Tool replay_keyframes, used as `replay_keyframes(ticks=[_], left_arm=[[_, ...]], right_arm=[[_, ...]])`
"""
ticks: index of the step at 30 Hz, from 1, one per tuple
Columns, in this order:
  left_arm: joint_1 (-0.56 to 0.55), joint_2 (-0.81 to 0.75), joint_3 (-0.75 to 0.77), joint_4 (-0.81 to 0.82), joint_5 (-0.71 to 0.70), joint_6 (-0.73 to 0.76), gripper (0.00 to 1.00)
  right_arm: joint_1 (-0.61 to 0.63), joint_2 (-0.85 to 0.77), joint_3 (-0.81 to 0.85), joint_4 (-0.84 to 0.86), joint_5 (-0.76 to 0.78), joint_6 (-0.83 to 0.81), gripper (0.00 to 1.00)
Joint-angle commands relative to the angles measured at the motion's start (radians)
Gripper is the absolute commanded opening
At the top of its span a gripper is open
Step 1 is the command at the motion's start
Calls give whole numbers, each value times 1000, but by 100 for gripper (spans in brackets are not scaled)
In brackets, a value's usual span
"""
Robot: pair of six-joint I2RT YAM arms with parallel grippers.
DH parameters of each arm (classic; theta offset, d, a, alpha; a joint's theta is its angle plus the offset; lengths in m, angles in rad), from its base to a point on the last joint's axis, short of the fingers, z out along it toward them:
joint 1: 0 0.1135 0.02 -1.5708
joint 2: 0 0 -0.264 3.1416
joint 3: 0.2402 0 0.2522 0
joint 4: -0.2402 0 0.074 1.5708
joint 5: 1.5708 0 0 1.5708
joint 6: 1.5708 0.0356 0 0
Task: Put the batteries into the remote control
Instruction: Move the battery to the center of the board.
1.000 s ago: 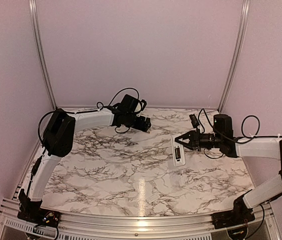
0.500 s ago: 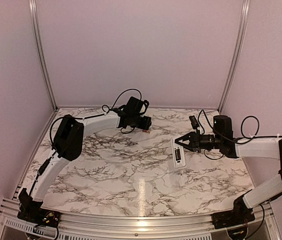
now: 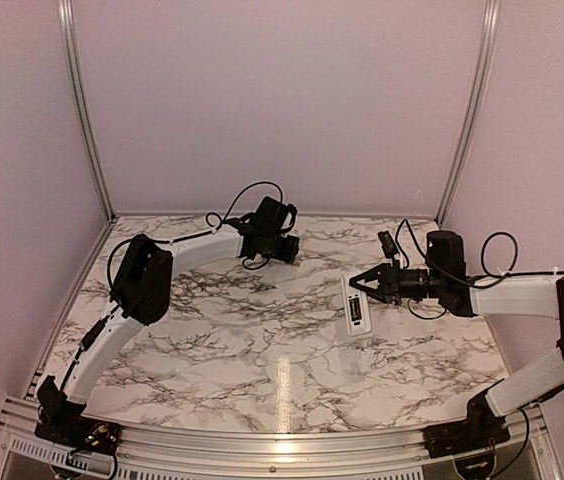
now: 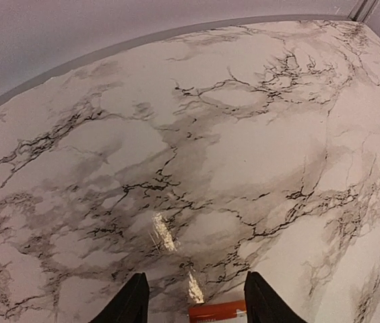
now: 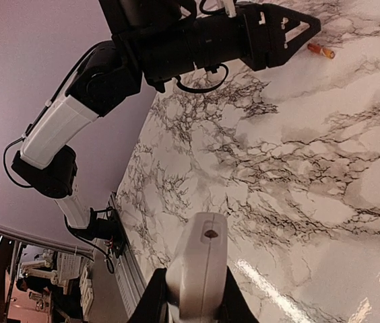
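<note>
The white remote control is held by one end in my right gripper, tilted just over the table right of centre; its dark recess faces up. In the right wrist view the black fingers clamp both sides of the remote. One red battery lies on the marble, low between the spread fingertips of my left gripper, which is open and empty. The right wrist view shows that battery just beside the left gripper. My left gripper is at the far centre. No other battery shows.
The marble table is walled by purple panels at the back and sides, with a metal rail along the near edge. A small pale flat piece lies near the front centre. The left arm stretches across the far left.
My left arm has reached further out and to the right, bringing its gripper down at the far centre. The right gripper with the remote has barely moved.
</note>
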Motion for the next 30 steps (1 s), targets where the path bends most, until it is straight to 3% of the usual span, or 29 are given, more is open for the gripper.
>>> replay_keyframes(ticks=[1,14,30], left_arm=[[6,36,38,-87,-29,-4,50],[6,54,36,-184,-16,10,49],[-14,-244,-428,-96,-1,-1,39]], right_arm=[[-10,2,2,28,-13,15,0],[-10,10,8,19,-14,13,0],[-10,-19,2,19,-15,18,0]])
